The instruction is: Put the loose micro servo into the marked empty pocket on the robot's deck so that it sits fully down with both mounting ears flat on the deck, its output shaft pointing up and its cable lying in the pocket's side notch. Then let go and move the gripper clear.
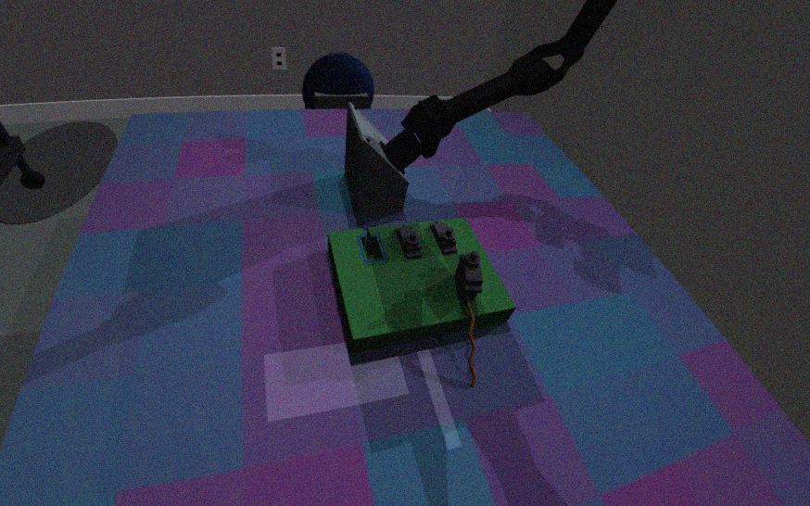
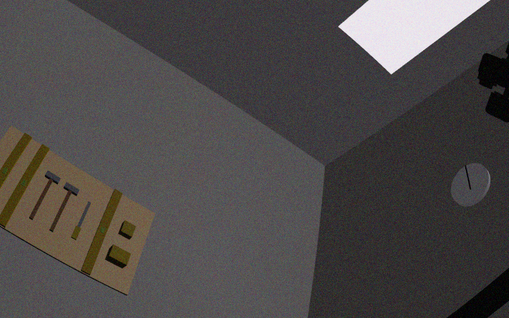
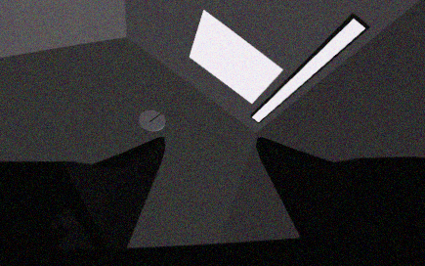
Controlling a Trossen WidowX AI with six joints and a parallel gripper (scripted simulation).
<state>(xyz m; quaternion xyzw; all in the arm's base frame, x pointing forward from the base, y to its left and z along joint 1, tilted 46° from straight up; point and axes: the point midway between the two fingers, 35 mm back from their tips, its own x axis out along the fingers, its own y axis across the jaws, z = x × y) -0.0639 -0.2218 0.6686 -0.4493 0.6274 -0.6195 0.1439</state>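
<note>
The loose micro servo (image 1: pixel 470 274), dark grey with an orange cable (image 1: pixel 472 339), is on the right part of the green deck (image 1: pixel 396 308). The cable hangs over the deck's front edge. The servo's round shaft end is toward the back; its exact tilt is unclear. The blue-outlined pocket (image 1: pixel 371 247) is near the deck's back left corner, dark inside, with a thin dark point at its back edge. My gripper (image 3: pixel 211 142) is open and empty in the wrist view, facing the upper walls and ceiling, away from servo and deck.
Two dark servos (image 1: pixel 408 241) (image 1: pixel 443 236) sit right of the pocket. A tilted grey panel (image 1: pixel 373 175) stands behind the deck, with a dark arm-like structure (image 1: pixel 484 97) reaching up right from it. A dark jointed shape (image 2: pixel 505 74) is at the right of the exterior view.
</note>
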